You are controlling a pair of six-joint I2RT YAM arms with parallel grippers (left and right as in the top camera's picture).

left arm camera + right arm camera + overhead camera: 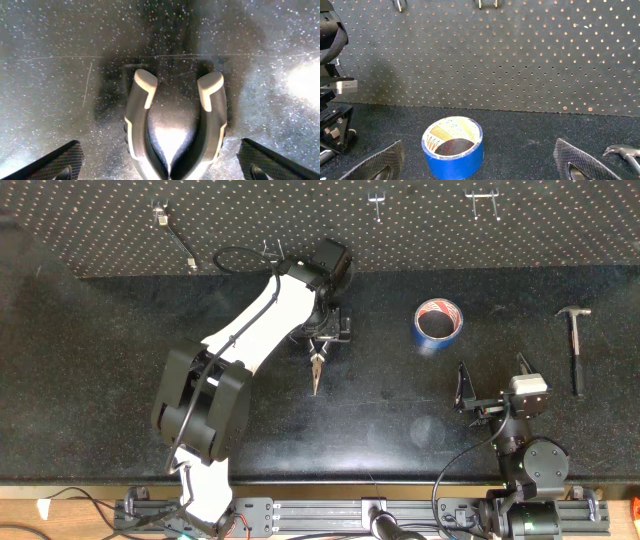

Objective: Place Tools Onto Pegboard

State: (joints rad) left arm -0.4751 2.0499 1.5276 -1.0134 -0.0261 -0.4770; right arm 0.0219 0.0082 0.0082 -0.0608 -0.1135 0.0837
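Resting on the table (120, 330), pliers (316, 370), tape roll (438, 323) and hammer (575, 345) are judged unhung; the left gripper (322, 332) is held spread over the pliers, the right gripper (490, 390) spread, empty.

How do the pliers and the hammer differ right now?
The pliers lie mid-table, directly under the left claw; the hammer lies at the far right with no claw over it. The pliers have two pale, spread handles; the hammer has one dark straight handle. Both lie flat on the table, off the pegboard.
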